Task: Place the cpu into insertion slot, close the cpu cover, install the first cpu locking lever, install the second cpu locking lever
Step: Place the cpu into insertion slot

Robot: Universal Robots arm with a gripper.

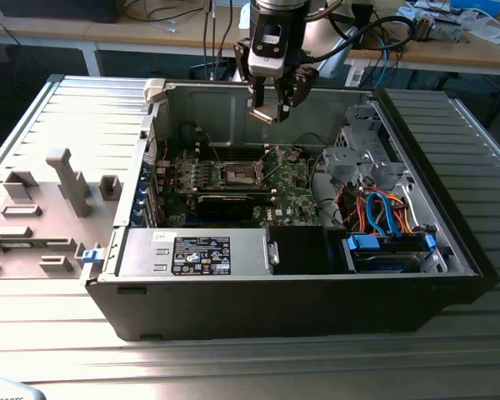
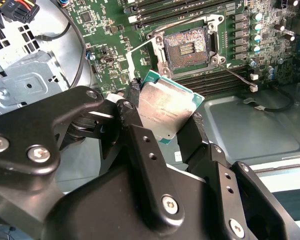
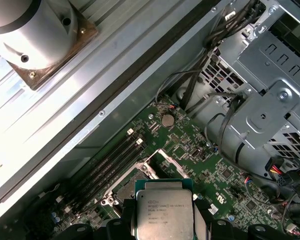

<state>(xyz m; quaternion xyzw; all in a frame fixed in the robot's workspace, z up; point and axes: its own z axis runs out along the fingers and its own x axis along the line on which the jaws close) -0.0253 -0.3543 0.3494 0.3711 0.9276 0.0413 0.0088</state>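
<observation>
The gripper (image 1: 272, 107) hangs over the open computer case (image 1: 233, 312), well above the motherboard (image 2: 105, 30). Its 2 fingers (image 2: 131, 112) press on opposite edges of the cpu (image 2: 166, 102), so the chip is pinched between them with its silvery top showing in both wrist views. I think it is held by the edges so that the underside stays free to go down onto the contacts.

The insertion slot (image 2: 186, 47) is uncovered and its dark centre shows. The cpu is well apart from it and not yet seated. In the exterior view the slot lies lower than the gripper and a little toward the exterior view's left.

The cpu cover (image 2: 140, 56) stands tilted up at one side of the slot, probably so that nothing blocks the way down. A thin wire lever (image 2: 236, 76) reaches out from a corner of the slot. It seems to be released, but this part is not easy to read.
</observation>
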